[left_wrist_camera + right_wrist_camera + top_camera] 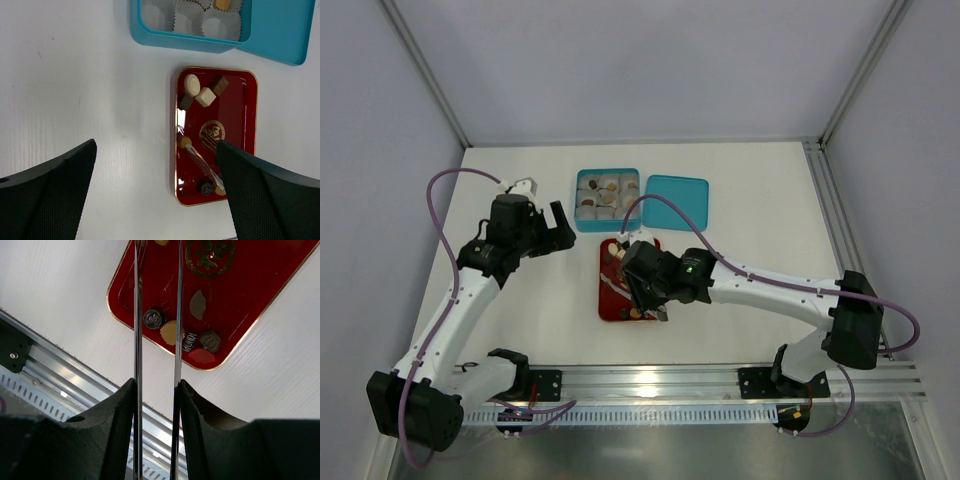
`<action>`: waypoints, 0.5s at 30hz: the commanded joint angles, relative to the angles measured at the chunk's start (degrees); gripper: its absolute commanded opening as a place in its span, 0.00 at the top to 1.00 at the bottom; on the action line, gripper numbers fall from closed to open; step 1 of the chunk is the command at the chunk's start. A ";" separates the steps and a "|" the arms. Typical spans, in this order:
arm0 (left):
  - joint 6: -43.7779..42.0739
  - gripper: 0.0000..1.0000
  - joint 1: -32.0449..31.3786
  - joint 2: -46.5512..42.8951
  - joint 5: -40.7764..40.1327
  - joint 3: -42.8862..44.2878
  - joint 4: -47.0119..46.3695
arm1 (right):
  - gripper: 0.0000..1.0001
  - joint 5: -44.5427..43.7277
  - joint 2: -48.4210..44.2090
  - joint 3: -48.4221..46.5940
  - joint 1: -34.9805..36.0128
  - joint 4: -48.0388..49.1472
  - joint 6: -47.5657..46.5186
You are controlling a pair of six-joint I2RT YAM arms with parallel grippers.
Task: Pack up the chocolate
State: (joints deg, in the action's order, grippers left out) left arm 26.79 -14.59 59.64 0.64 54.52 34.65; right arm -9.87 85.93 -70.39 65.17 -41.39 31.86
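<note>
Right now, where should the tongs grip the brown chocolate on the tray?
Pinch the brown chocolate across the two flat sides that face bare tray, with the tongs coming straight down. Another of its sides faces the white square close by, so closing along that line would likely bump it.
</note>
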 commanded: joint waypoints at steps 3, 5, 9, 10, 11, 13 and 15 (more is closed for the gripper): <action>-0.16 0.00 0.26 -0.22 -0.12 -0.29 -0.38 | 0.59 0.29 0.82 -0.89 0.40 2.71 0.49; -0.24 0.00 0.26 -0.40 -0.12 -0.29 -0.38 | 0.59 0.38 1.17 -0.98 0.40 2.80 0.49; -0.24 0.00 0.26 -0.31 -0.21 -0.21 -0.29 | 0.59 0.38 2.31 -1.15 0.40 3.15 0.40; -0.24 0.00 0.26 -0.40 -0.12 -0.21 -0.29 | 0.59 0.38 2.66 -1.24 0.40 3.15 0.49; -0.16 0.00 0.18 -0.40 -0.20 -0.29 -0.29 | 0.59 0.46 2.84 -1.24 0.40 3.24 0.40; -0.16 0.00 0.18 -0.40 -0.21 -0.21 -0.29 | 0.59 0.64 3.28 -1.33 0.49 3.42 0.40; -0.24 0.00 0.26 -0.31 -0.20 -0.29 -0.29 | 0.59 0.64 3.37 -1.42 0.49 3.50 0.40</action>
State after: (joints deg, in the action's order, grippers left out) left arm 26.79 -14.59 59.64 0.64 54.52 34.65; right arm -9.30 89.56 -70.39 65.17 -40.27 31.86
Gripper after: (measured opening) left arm 0.996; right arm 0.412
